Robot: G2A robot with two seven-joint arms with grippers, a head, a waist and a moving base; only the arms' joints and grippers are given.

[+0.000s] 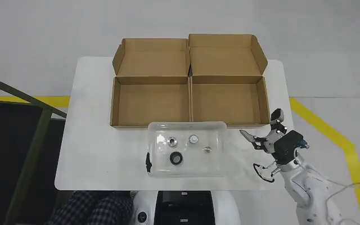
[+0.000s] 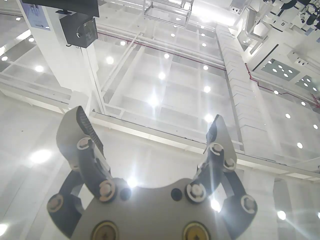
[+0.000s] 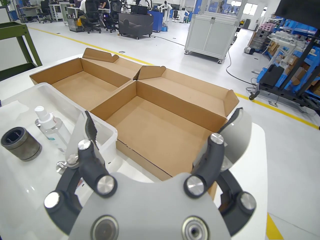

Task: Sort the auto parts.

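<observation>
grippers both stand open and hold nothing. our right gripper (image 1: pixel 250 150) hovers above the white table (image 1: pixel 90 152), close to its edge, with the fingers spread wide. just beside it, toward the table's middle, we see the clear plastic bin (image 1: pixel 216 169) that holds the auto parts. within the bin, the part nearest the gripper is a small silver fitting (image 1: pixel 207 149). a little farther from it is a clear spray bottle (image 3: pixel 51 132) with a white cap. farther again are a black linear bearing (image 3: pixel 21 144), standing on end with its bore facing up, and a round metal disc (image 1: pixel 170 141). ahead of the spread fingers lies the nearer cardboard box (image 1: pixel 228 104), open, its lid folded back. the second cardboard box (image 1: pixel 152 104) touches it on the side away from the gripper, open likewise. our left gripper (image 2: pixel 148 114) points up at the ceiling (image 2: pixel 175 76), its fingers wide apart.
</observation>
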